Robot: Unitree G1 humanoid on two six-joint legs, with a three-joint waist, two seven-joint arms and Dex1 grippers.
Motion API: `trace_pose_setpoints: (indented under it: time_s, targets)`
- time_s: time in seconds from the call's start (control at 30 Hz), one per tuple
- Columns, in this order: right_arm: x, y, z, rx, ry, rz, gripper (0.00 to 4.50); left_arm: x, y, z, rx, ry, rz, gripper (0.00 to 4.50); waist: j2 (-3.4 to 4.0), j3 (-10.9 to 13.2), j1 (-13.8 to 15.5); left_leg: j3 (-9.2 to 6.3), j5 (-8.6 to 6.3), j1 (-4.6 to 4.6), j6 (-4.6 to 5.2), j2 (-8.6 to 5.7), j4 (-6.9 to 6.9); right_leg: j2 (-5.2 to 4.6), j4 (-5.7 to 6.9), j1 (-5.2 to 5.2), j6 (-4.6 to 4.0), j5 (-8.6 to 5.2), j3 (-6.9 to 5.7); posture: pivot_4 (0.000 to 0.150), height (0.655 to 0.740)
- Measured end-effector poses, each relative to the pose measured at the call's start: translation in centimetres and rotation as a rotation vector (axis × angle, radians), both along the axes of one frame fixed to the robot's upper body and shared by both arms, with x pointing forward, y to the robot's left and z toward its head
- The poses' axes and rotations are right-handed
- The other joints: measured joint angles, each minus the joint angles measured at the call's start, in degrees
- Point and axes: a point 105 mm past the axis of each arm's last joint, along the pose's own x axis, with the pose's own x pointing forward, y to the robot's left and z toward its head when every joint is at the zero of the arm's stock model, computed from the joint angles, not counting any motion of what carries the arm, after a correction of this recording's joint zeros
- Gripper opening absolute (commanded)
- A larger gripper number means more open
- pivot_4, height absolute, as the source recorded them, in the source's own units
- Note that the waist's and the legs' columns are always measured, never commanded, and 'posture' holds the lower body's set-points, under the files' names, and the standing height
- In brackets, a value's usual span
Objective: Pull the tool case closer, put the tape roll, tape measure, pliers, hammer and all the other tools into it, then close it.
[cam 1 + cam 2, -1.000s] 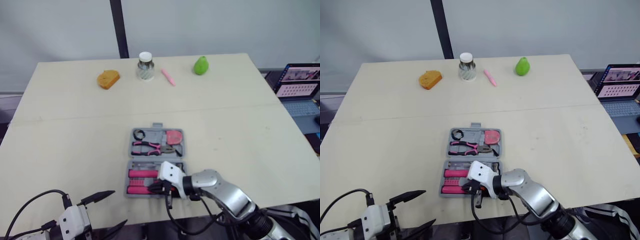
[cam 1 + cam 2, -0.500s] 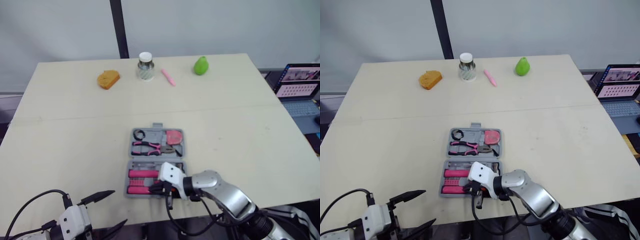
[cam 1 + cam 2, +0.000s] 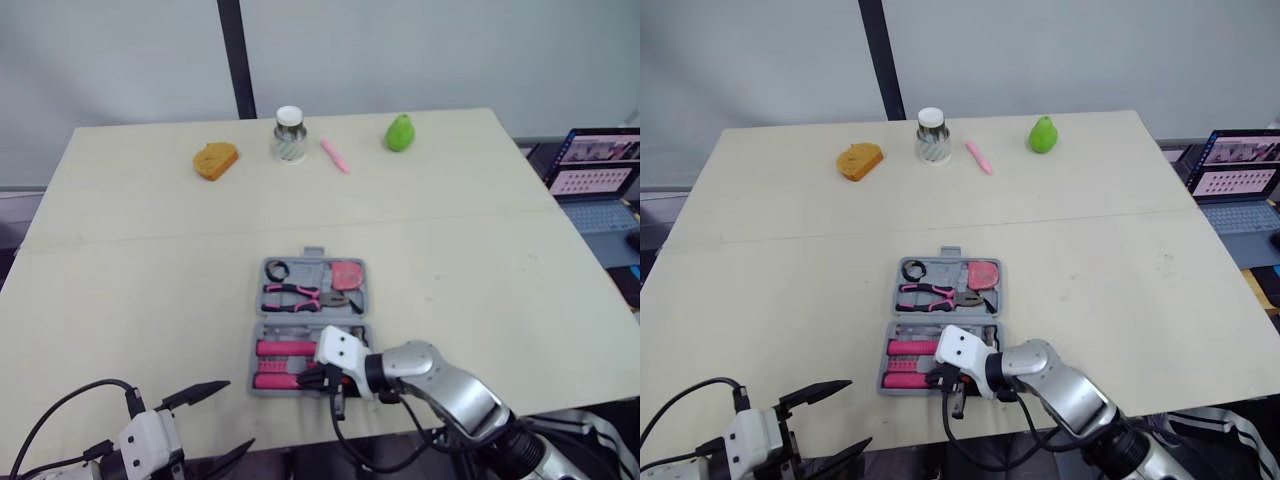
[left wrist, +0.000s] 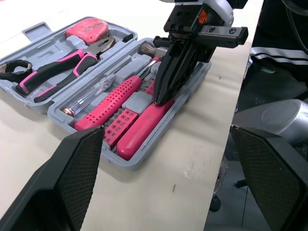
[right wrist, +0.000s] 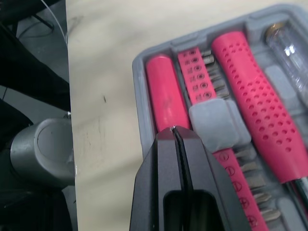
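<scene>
The grey tool case [image 3: 366, 300] lies open near the table's front edge. Its far half holds the black tape roll [image 3: 277, 268], the pink-handled pliers [image 3: 295, 295] and the pink tape measure [image 3: 347, 273]. The near half holds a perforated pink handle [image 4: 113, 103], a row of bits and a smooth pink handle [image 4: 142, 127]. My right gripper [image 5: 174, 131] is shut with nothing between its fingers, and its tip rests on the smooth pink handle. My left gripper [image 3: 222, 420] hangs open above the table's front edge, left of the case.
Along the far edge stand an orange sponge [image 3: 215, 159], a lidded jar [image 3: 288, 135], a pink pen [image 3: 335, 155] and a green pear [image 3: 400, 131]. A laptop [image 3: 600, 175] sits off the table's right side. A black pole [image 3: 235, 55] rises behind the table.
</scene>
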Motion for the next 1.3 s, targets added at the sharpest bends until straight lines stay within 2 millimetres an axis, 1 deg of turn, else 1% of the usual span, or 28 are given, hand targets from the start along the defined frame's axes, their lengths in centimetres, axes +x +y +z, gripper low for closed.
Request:
trace_pose_setpoints:
  time_s: [0.4,0.53,0.63,0.7,0.73,0.77,0.8,0.87,0.9,1.0,1.1,1.2,1.3]
  targets:
    - [-0.1,0.0,-0.2,-0.022,-0.009,0.013,0.03,0.2,0.0,0.1,0.000,-0.010,-0.003,4.50,-0.04,-0.16,0.01,0.01,-0.04,0.11,-0.06,0.05,0.00,0.00,-0.02,0.01,-0.15,-0.08,-0.01,0.150,0.7400]
    - [0.1,-0.1,0.0,0.032,0.012,-0.005,0.03,0.5,-0.2,0.1,-0.004,-0.012,-0.008,4.50,-0.05,-0.18,0.09,0.01,-0.04,0.11,-0.07,0.06,0.00,0.01,0.00,0.01,-0.17,-0.09,-0.02,0.150,0.7400]
    - [0.2,-0.4,0.8,0.110,0.064,-0.022,0.03,1.8,-0.1,0.2,-0.008,-0.032,0.001,4.50,0.04,-0.12,0.31,0.02,-0.03,0.05,-0.06,0.06,0.00,0.02,0.14,-0.02,-0.17,-0.09,-0.02,0.150,0.7400]
    - [1.2,-1.2,2.4,0.172,0.052,-0.049,0.03,3.0,0.2,0.6,0.002,-0.055,0.015,4.50,0.03,-0.13,0.52,0.05,-0.03,0.06,-0.05,0.05,0.00,0.01,0.22,-0.01,-0.16,-0.09,-0.02,0.150,0.7400]
    - [1.7,-1.9,3.3,0.201,0.041,-0.068,0.03,3.7,0.5,0.8,-0.003,-0.062,0.027,4.50,0.05,-0.12,0.67,0.05,-0.03,0.07,-0.05,0.04,0.00,0.01,0.23,-0.01,-0.15,-0.09,-0.02,0.150,0.7400]
    - [2.3,-3.2,4.3,0.218,0.021,-0.089,0.03,4.6,1.1,1.1,-0.009,-0.069,0.056,4.50,0.10,-0.08,1.10,0.05,-0.02,0.05,-0.04,0.04,0.00,0.01,0.23,-0.02,-0.15,-0.08,-0.02,0.150,0.7400]
    - [2.7,-4.1,4.8,0.219,0.004,-0.106,0.03,5.1,1.6,1.4,-0.008,-0.071,0.076,4.50,0.09,-0.09,1.29,0.04,-0.02,0.05,-0.04,0.04,0.00,0.02,0.23,-0.02,-0.15,-0.08,-0.03,0.150,0.7400]
    - [3.8,-8.0,6.1,0.204,-0.024,-0.180,0.03,6.6,3.4,1.7,-0.007,-0.067,0.146,4.50,0.09,-0.09,1.59,0.01,-0.02,0.06,-0.04,0.01,0.00,0.03,0.21,0.02,-0.14,-0.08,-0.04,0.150,0.7400]
    - [3.9,-8.8,6.3,0.197,-0.028,-0.198,0.03,7.0,3.8,1.8,-0.010,-0.068,0.163,4.50,0.09,-0.09,1.55,0.03,-0.02,0.06,-0.04,0.01,0.00,0.03,0.21,0.02,-0.14,-0.08,-0.04,0.150,0.7400]
    - [4.1,-12.6,5.8,0.156,-0.001,-0.267,0.03,8.1,5.3,1.5,-0.018,-0.039,0.222,4.50,0.07,-0.08,1.49,0.09,-0.02,0.07,-0.03,0.01,0.00,0.06,0.20,0.03,-0.13,-0.08,-0.05,0.150,0.7400]
    - [5.2,-17.1,4.8,0.107,0.011,-0.393,0.03,8.7,7.2,1.4,-0.028,-0.022,0.301,4.50,0.05,-0.07,1.18,0.30,0.00,0.15,-0.02,0.01,0.00,0.04,0.21,0.02,-0.10,-0.06,-0.02,0.150,0.7400]
    - [6.2,-21.6,4.1,0.063,-0.007,-0.532,0.03,8.5,9.8,1.3,-0.031,-0.009,0.407,4.50,0.05,-0.06,1.15,0.39,0.01,0.21,-0.03,0.08,-0.01,0.05,0.24,0.00,-0.10,-0.06,-0.03,0.150,0.7400]
    - [6.9,-25.3,3.5,0.044,-0.032,-0.656,0.03,7.7,12.6,1.0,-0.026,0.007,0.517,4.50,0.04,-0.06,1.18,0.43,0.01,0.22,-0.03,0.09,0.00,0.05,0.24,-0.01,-0.10,-0.06,-0.02,0.150,0.7400]
